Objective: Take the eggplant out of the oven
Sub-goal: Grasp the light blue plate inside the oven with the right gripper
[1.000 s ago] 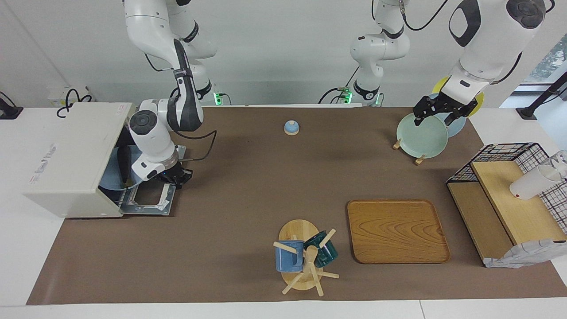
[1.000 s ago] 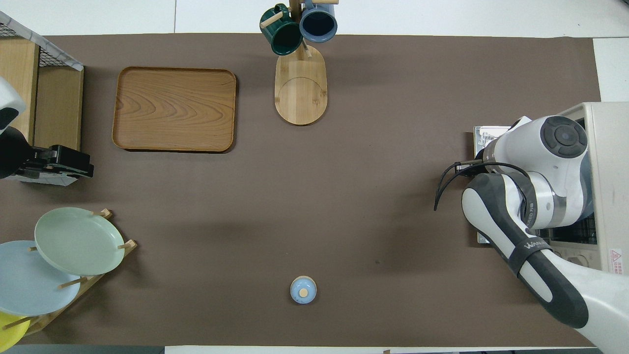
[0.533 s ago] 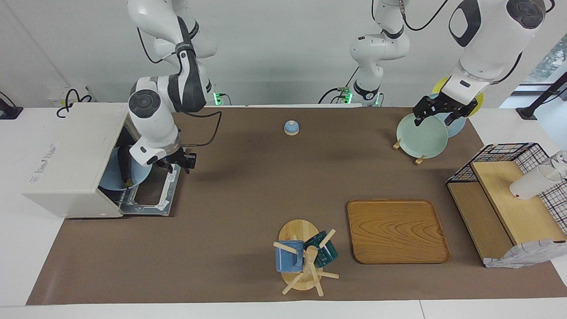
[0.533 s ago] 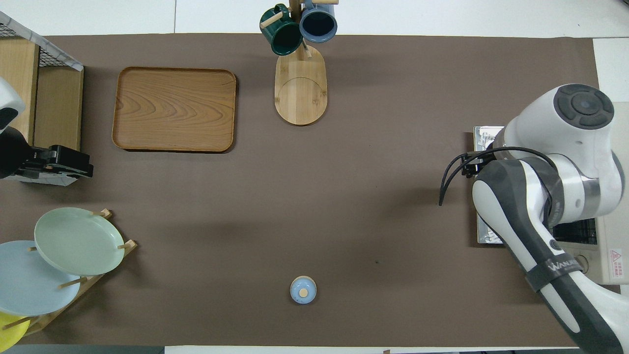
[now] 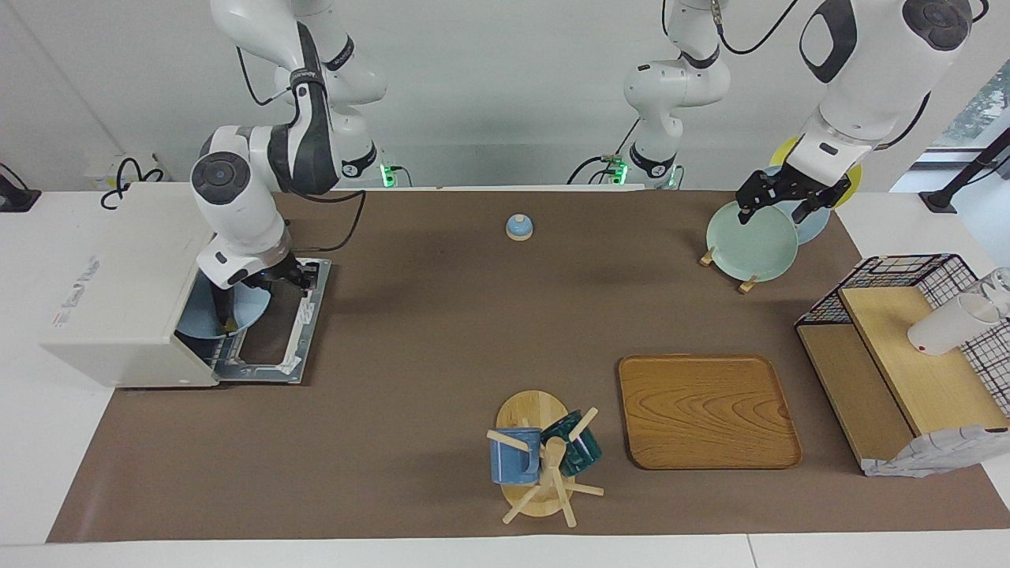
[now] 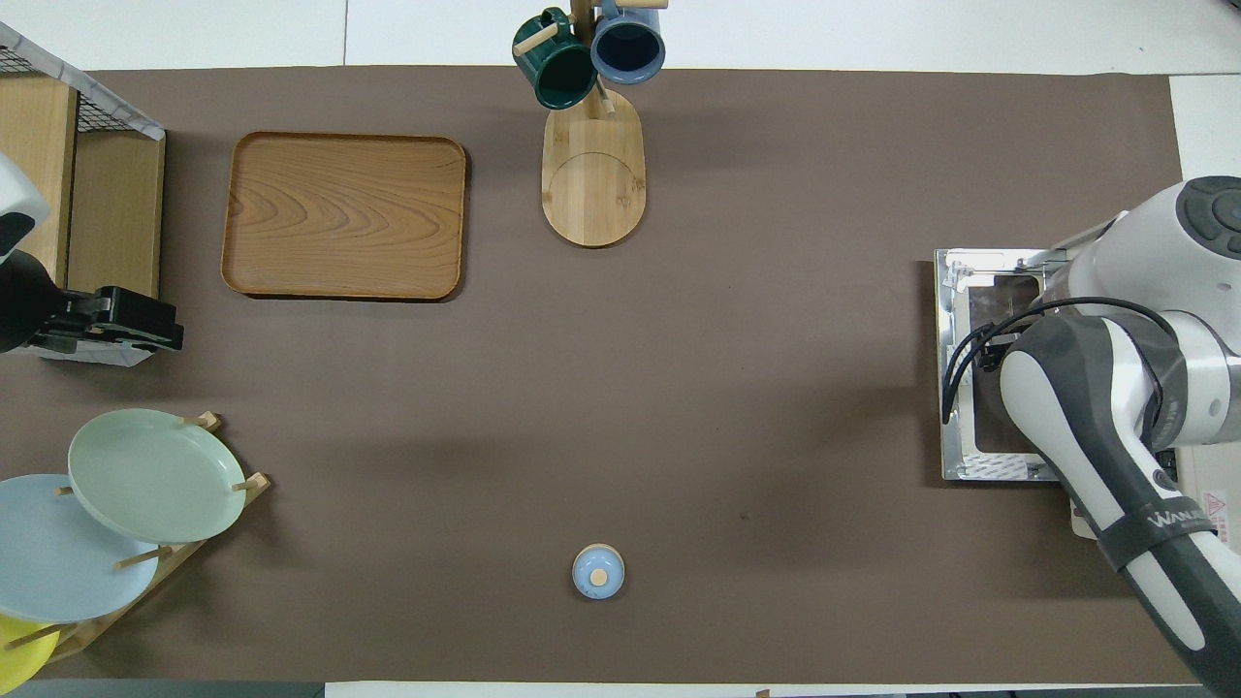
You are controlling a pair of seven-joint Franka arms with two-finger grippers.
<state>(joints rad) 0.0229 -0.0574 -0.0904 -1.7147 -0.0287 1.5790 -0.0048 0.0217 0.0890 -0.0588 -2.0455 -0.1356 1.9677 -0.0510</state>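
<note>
The cream-white oven [image 5: 118, 276] stands at the right arm's end of the table, its door [image 5: 272, 347] folded down flat on the mat. In its mouth a light blue plate [image 5: 248, 312] carries the dark eggplant [image 5: 223, 304], greenish tip pointing outward. My right gripper [image 5: 278, 278] hangs just over the plate's edge at the oven mouth, apart from the eggplant. In the overhead view the right arm covers the oven's inside; only the door [image 6: 989, 291] shows. My left gripper [image 5: 779, 207] waits open beside the green plate [image 5: 750, 241], holding nothing.
A small blue dome [image 5: 519, 227] sits mid-table near the robots. A wooden tray [image 5: 708, 410] and a mug tree [image 5: 544, 457] with two mugs lie farther out. A plate rack and a wire shelf [image 5: 907, 355] stand at the left arm's end.
My right gripper has risen from the outer edge of the lowered door and swung in to the oven mouth. The door stays down. The left arm has not moved.
</note>
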